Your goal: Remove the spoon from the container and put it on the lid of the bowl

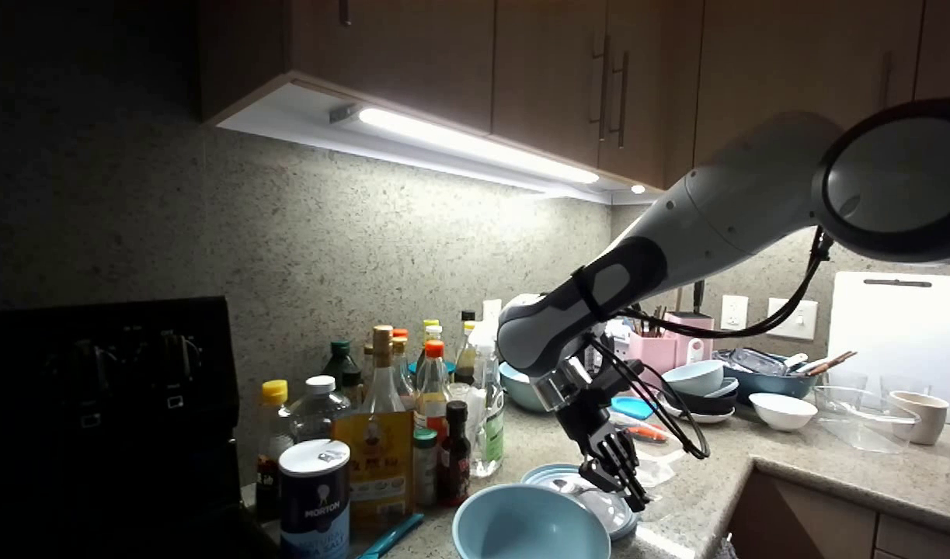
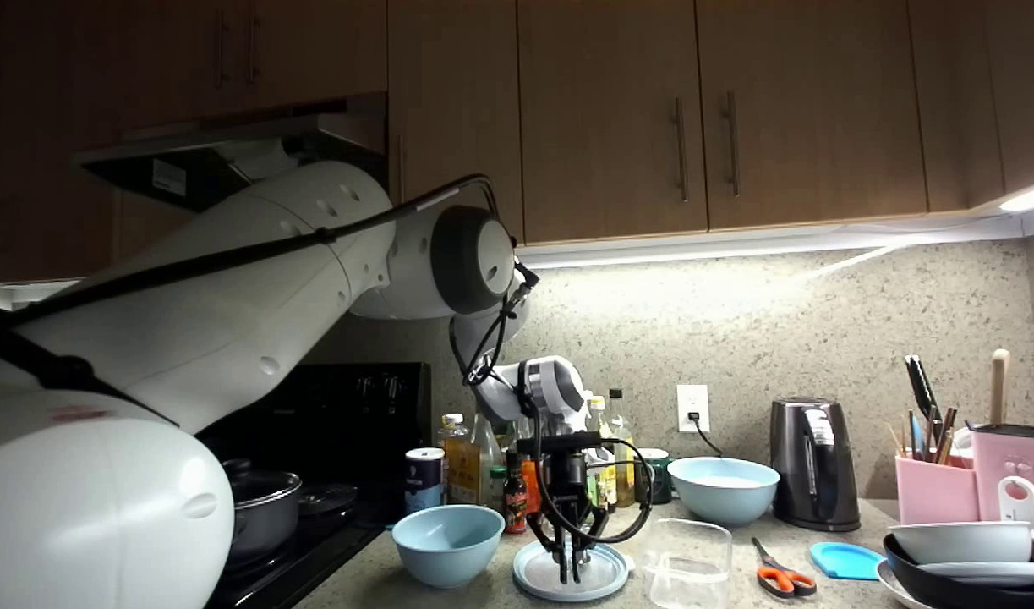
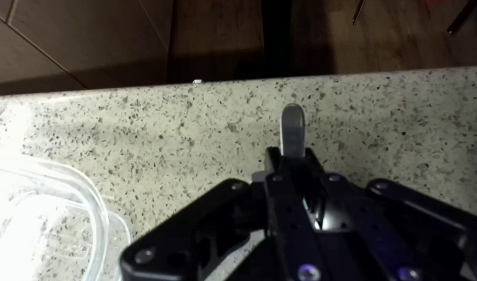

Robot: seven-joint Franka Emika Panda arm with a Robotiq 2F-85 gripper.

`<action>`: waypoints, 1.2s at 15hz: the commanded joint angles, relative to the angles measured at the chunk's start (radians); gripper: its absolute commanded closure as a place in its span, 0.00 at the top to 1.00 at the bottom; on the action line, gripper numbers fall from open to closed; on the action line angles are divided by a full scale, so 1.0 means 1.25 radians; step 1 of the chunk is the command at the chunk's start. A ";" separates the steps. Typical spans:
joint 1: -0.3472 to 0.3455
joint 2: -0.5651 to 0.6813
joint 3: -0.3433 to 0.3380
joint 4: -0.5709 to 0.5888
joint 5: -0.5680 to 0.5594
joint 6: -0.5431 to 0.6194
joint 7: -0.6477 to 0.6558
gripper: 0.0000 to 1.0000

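Note:
The lid, a pale round disc [image 1: 613,514], lies on the counter beside a light blue bowl [image 1: 530,524]. Both also show in an exterior view, the lid [image 2: 535,577] right of the bowl [image 2: 449,554]. My gripper [image 1: 639,499] points down over the lid; its fingertips also show in an exterior view [image 2: 570,577]. In the wrist view my gripper [image 3: 292,155] is shut on the spoon's grey handle [image 3: 292,130], whose end sticks out past the fingertips. The spoon's shiny head [image 1: 572,487] shows over the lid. I cannot tell whether it touches it.
A clear plastic container [image 2: 690,562] stands beside the lid; it also shows in the wrist view [image 3: 92,230]. Orange-handled scissors [image 2: 783,581] lie farther right. Bottles and a salt can [image 1: 315,497] stand behind the bowl. The counter edge [image 3: 238,82] runs near the gripper.

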 commanded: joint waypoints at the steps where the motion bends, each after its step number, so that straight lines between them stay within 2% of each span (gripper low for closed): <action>1: 0.010 0.051 -0.004 0.088 -0.028 -0.039 -0.042 0.04; 3: 0.014 0.070 -0.007 0.125 -0.035 -0.053 -0.043 0.04; 4: 0.014 0.077 -0.008 0.140 -0.034 -0.062 -0.042 0.39; 6: 0.015 0.090 -0.008 0.164 -0.033 -0.074 -0.045 0.46; 11: 0.012 0.093 -0.006 0.191 -0.027 -0.084 -0.046 0.77; 14: 0.026 0.046 -0.011 0.147 -0.033 -0.119 -0.016 0.97; 18: 0.037 -0.054 -0.005 0.042 -0.034 -0.072 0.015 1.00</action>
